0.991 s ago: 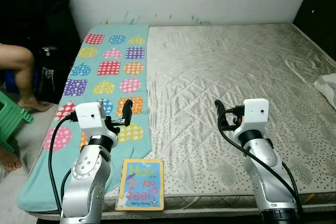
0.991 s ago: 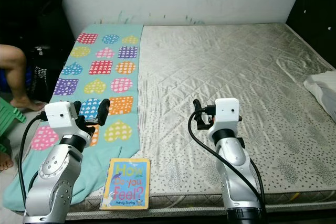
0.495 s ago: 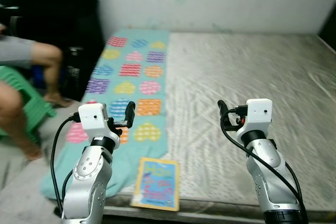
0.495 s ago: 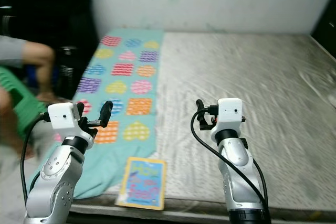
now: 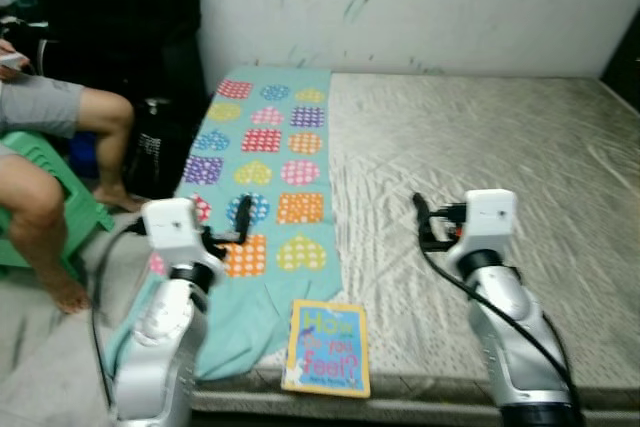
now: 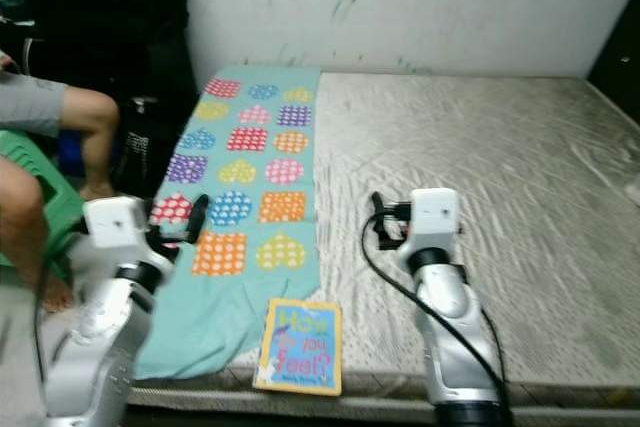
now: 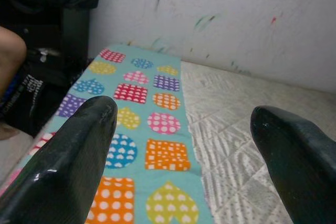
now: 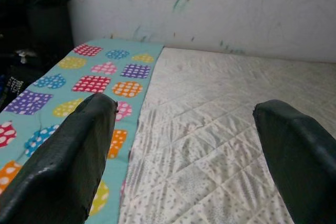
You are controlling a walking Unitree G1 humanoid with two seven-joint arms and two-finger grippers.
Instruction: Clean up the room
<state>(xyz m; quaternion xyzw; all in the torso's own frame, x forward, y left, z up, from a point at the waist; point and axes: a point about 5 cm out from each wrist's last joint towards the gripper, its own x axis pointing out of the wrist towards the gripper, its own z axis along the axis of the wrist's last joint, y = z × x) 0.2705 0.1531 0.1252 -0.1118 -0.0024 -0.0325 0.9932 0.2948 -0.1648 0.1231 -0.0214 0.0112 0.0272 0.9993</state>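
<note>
Book [image 5: 326,348] ("How Do You Feel?", yellow/blue cover) lies flat at near edge of mattress [image 5: 500,157], below and between the two grippers, closer to the left one. One corner just about at the mattress lip; its left side touches or overlaps the hem of the blanket [image 5: 262,177], can't tell which.

L gripper [image 5: 232,238]: raised over blanket's near part, fingers spread apart, nothing between them. Wrist view confirms: two black fingertips [image 7: 68,166] wide apart, blanket and mattress seen through the gap.

R gripper [image 5: 424,223]: raised over bare mattress, right of blanket edge, well apart from book. Fingers parted, empty; wrist view shows both pads [image 8: 68,161] wide with quilted fabric between.

Blanket: teal w/ coloured hearts, squares, ovals in dots. Runs along mattress's left strip from wall to near edge; near-left corner droops off the side, rumpled.

Mattress: grey-beige, quilted, wrinkled in the mid part ahead of R gripper. Open surface ahead and to right of both grippers, up to the wall [image 5: 450,7], white w/ paint scuffs.

Left of L arm: a seated person's bare legs [image 5: 60,177] on a green stool [image 5: 40,222], foot on floor, near blanket's hanging corner. Dark bag [image 5: 155,147] beside mattress's left side, dark furniture behind. Views slightly blurred.
</note>
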